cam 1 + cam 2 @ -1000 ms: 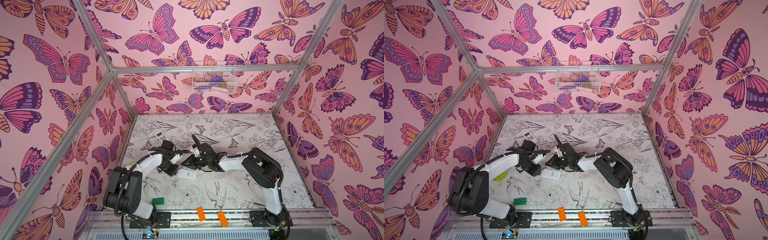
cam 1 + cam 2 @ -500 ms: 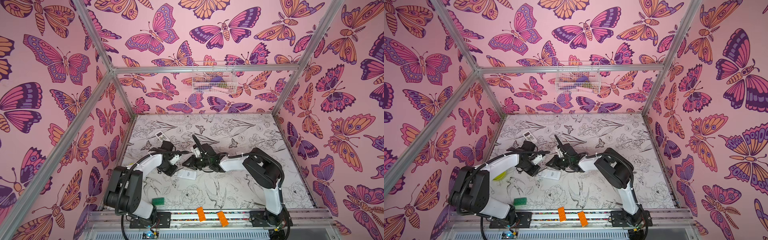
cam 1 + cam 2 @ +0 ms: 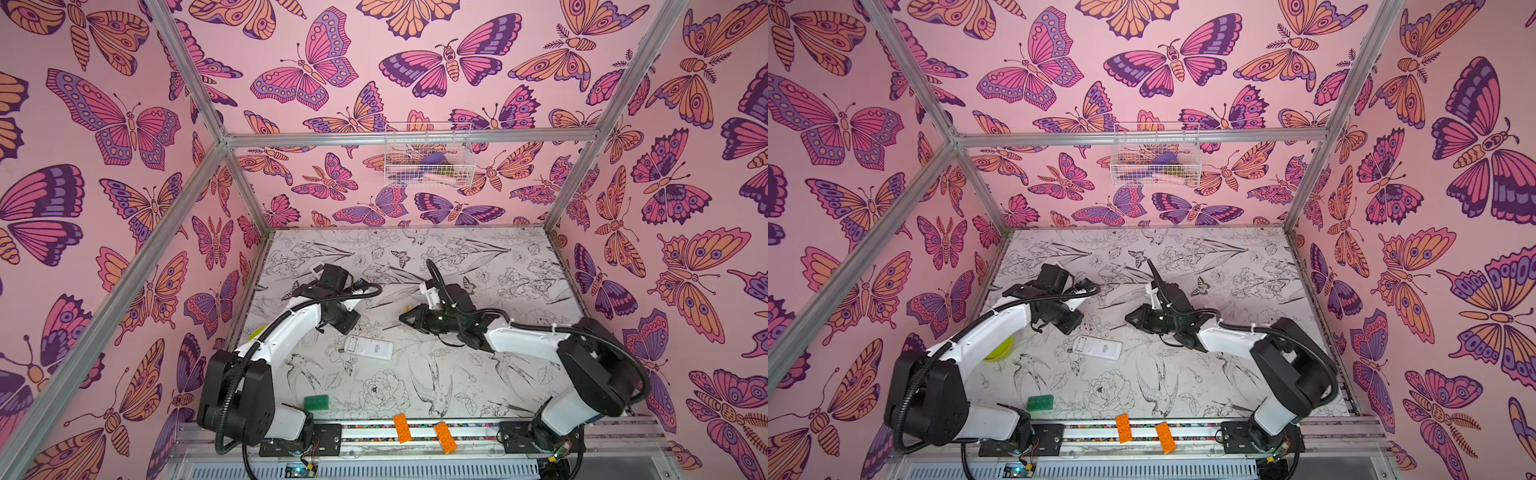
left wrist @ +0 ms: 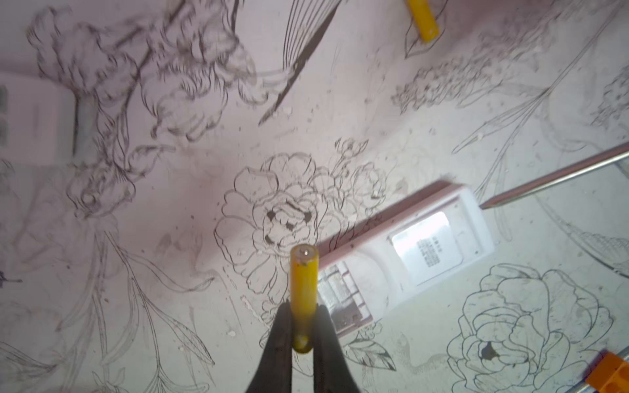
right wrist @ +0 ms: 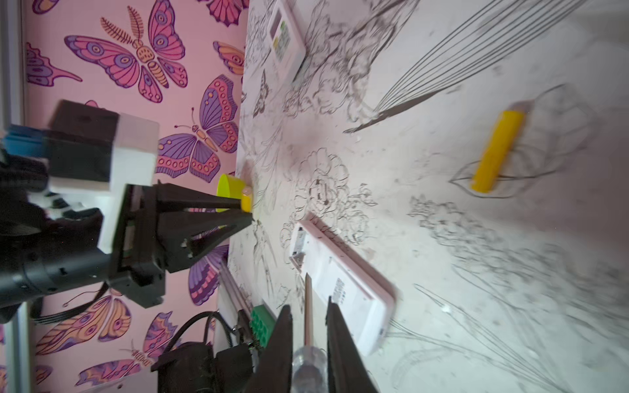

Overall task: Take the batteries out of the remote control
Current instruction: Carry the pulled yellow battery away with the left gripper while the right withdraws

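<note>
The white remote control (image 3: 369, 348) (image 3: 1097, 347) lies face down mid-table, its battery bay (image 4: 343, 292) uncovered. My left gripper (image 4: 304, 309) (image 3: 349, 328) is shut on a yellow battery (image 4: 304, 282) (image 5: 245, 201), which sticks out past the fingertips well above the table beside the remote's open end. A second yellow battery (image 5: 495, 153) (image 4: 423, 20) lies loose on the table farther back. My right gripper (image 5: 309, 306) (image 3: 405, 318) is shut on the clear-handled screwdriver (image 5: 309, 365). The tip of its shaft (image 4: 551, 177) is close to the remote's other end.
A second white remote (image 5: 286, 37) (image 4: 34, 126) lies at the back left. A yellow-green bowl (image 3: 998, 351) sits under the left arm. A green brick (image 3: 316, 402) and two orange bricks (image 3: 402, 428) lie at the front edge. A wire basket (image 3: 428, 156) hangs on the back wall.
My left gripper has closed on the yellow battery at the remote's open end. My right gripper, still holding the screwdriver, has drawn back to the right, away from the remote.
</note>
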Controlling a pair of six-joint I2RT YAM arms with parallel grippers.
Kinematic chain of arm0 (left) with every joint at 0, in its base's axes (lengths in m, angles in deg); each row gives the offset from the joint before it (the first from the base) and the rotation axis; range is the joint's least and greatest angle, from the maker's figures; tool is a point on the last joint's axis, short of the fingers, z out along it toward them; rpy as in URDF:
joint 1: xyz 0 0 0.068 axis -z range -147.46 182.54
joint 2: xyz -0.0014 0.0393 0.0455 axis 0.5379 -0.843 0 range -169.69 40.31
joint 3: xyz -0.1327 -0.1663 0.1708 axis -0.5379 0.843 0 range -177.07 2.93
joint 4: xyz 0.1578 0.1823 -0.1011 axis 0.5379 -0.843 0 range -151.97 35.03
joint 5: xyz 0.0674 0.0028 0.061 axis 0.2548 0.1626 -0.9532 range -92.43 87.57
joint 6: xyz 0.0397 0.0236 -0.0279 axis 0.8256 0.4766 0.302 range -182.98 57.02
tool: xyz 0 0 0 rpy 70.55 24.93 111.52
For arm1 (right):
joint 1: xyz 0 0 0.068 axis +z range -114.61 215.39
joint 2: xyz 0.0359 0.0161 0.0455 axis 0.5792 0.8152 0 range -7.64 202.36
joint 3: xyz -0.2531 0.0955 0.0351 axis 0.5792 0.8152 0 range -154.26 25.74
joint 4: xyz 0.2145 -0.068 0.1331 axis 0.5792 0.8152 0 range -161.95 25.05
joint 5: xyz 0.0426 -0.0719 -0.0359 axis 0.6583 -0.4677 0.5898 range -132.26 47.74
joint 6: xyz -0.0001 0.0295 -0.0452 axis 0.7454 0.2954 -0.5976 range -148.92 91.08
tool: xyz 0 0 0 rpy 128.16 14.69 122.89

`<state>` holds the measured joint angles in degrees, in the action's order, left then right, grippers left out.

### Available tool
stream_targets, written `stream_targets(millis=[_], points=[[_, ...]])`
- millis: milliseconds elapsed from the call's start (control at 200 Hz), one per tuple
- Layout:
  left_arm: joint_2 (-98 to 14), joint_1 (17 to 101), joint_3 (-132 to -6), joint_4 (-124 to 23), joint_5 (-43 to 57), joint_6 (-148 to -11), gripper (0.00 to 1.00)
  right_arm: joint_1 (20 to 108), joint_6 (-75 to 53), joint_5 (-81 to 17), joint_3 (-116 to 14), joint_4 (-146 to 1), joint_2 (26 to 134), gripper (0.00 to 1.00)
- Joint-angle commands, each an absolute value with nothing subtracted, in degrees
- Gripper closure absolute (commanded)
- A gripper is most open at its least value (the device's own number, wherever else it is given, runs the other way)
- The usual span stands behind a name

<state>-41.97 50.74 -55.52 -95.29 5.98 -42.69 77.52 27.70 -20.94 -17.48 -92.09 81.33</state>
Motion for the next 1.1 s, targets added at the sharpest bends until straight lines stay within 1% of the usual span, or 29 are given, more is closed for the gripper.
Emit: stream_targets(millis=[0, 100, 235, 286, 391, 486, 616, 942, 1092], points=[[-46.26, 53.85, -59.51, -94.51, 6.86, -43.76, 1.00, 76.41, 23.20, -27.93, -14.57, -84.03, 74.61, 1.00], [-50.47, 56.27, -63.94, -94.36, 6.10, -45.74, 1.00, 76.08, 21.22, -32.37, -12.11, -78.70, 68.26, 1.00], [-55.63, 57.31, -68.00, -93.09, 5.92, -49.19, 1.00, 75.75, 20.03, -37.97, -9.15, -73.54, 61.19, 1.00], [-57.33, 57.58, -69.78, -93.05, 5.51, -50.46, 0.98, 75.44, 19.95, -39.64, -8.21, -71.85, 58.68, 1.00], [-60.26, 58.09, -71.97, -92.25, 6.26, -52.17, 0.96, 75.15, 19.67, -42.86, -5.63, -70.25, 53.56, 1.00], [-62.91, 58.70, -73.50, -92.27, 6.45, -54.27, 0.96, 74.85, 21.26, -46.43, -2.83, -69.77, 49.15, 1.00], [-64.72, 59.35, -73.79, -91.86, 5.95, -54.68, 0.96, 74.51, 20.54, -47.77, -1.02, -68.34, 45.04, 1.00], [-72.06, 59.36, -77.86, -93.00, 5.09, -57.86, 0.92, 73.18, 20.41, -50.32, 2.06, -65.98, 39.44, 1.00], [-74.77, 59.35, -79.33, -94.45, 5.39, -58.73, 0.91, 71.97, 21.12, -49.12, 2.80, -66.03, 38.19, 1.00]])
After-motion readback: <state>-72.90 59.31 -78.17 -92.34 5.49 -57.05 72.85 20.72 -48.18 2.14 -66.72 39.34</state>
